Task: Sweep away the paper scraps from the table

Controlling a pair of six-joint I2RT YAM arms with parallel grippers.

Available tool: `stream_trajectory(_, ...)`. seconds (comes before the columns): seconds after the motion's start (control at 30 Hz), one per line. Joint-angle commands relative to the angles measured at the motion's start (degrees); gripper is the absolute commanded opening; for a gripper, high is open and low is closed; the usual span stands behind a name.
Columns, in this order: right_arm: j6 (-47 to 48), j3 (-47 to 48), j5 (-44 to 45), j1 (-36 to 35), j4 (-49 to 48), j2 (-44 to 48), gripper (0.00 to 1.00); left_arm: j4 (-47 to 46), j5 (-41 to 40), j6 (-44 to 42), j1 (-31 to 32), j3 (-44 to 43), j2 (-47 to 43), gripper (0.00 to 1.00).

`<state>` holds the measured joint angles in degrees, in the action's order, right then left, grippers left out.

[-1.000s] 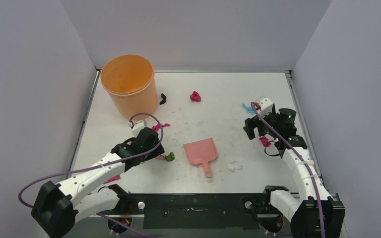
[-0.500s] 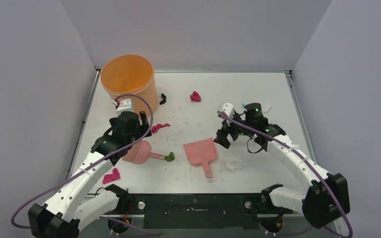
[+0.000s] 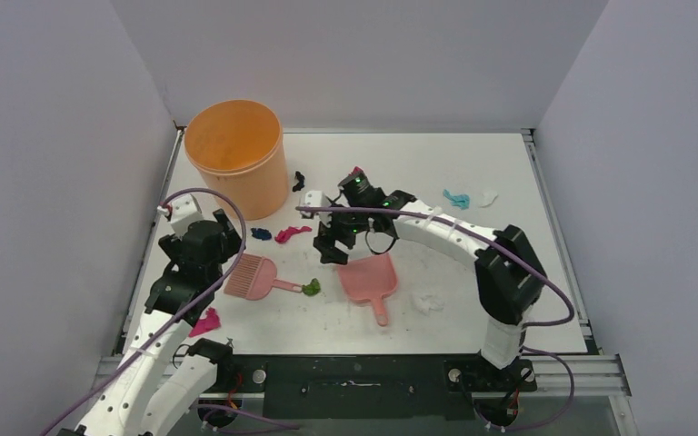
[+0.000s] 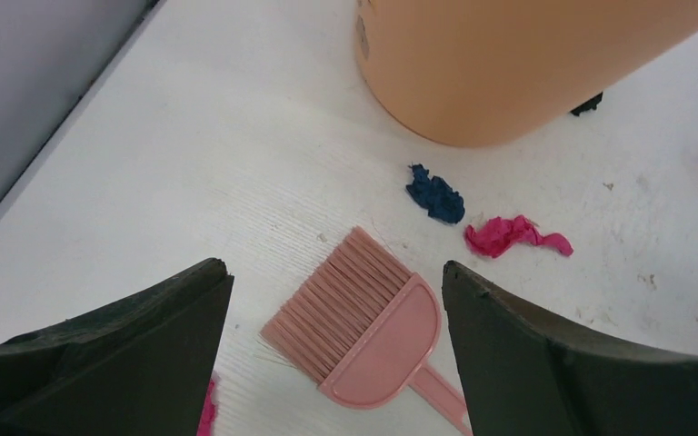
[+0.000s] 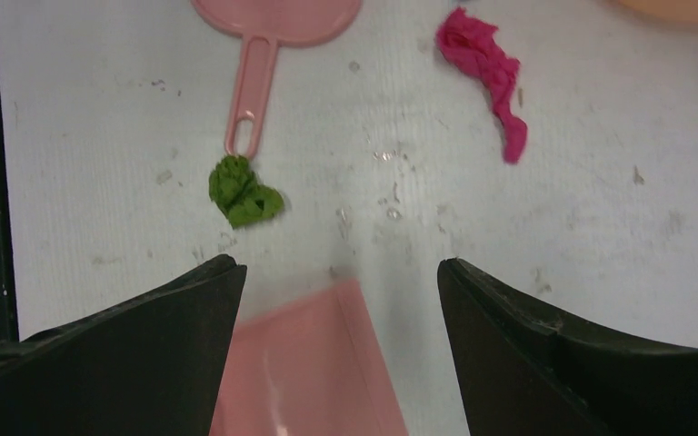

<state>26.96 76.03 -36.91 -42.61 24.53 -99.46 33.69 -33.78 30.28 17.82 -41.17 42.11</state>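
Paper scraps lie scattered on the white table (image 3: 509,272): black (image 3: 299,180), dark blue (image 3: 261,233), magenta (image 3: 292,233), green (image 3: 311,288), white (image 3: 429,302), teal (image 3: 457,198), and magenta (image 3: 204,322) at the near left. My left gripper (image 3: 224,229) is open and empty, above and left of the pink brush (image 3: 254,277). In the left wrist view the gripper (image 4: 334,269) frames the brush (image 4: 363,327). My right gripper (image 3: 332,250) is open and empty over the far edge of the pink dustpan (image 3: 370,280). In the right wrist view the gripper (image 5: 337,264) is above the dustpan (image 5: 314,372), with the green scrap (image 5: 244,193) beyond.
A tall orange bucket (image 3: 234,154) stands at the far left, close to the left gripper. Another magenta scrap (image 3: 357,171) shows behind the right arm, and a small white one (image 3: 488,196) lies beside the teal scrap. Grey walls enclose the table.
The left gripper has drawn back to the left, leaving the brush lying on the table. The right arm has swung left across the table to the dustpan's far edge.
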Motion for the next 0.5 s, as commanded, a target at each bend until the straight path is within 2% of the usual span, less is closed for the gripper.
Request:
stream_trajectory(0.0, -2.6, 10.9, 1.3, -4.5, 2.6, -9.2, 0.78, -0.7, -8.2, 1.5, -0.4, 0.1, -2.0, 0.85)
stream_trajectory(0.07, -4.8, 14.6, 0.0, -5.5, 3.7, -13.5, 0.74, 2.1, -16.9, 4.2, -0.7, 0.2, -1.9, 0.92)
stream_trajectory(0.13, -6.1, 15.6, 0.2, -6.4, 2.7, -15.9, 0.69, 4.3, -19.5, 6.5, -2.0, -0.2, -3.0, 0.94)
stream_trajectory(0.2, -5.8, 15.5, 3.4, -8.4, 1.2, -17.4, 0.65, 2.0, -15.6, 5.0, -2.7, 0.9, -5.8, 0.92)
stream_trajectory(0.3, -4.7, 16.1, 5.0, -10.5, -0.2, -20.0, 0.65, -1.3, -8.0, 0.8, -2.6, 1.6, -8.1, 0.92)
stream_trajectory(0.47, -6.1, 22.0, 5.3, -12.9, 1.6, -25.8, 0.66, -0.6, -7.4, 1.1, -2.8, 0.4, -7.4, 0.93)
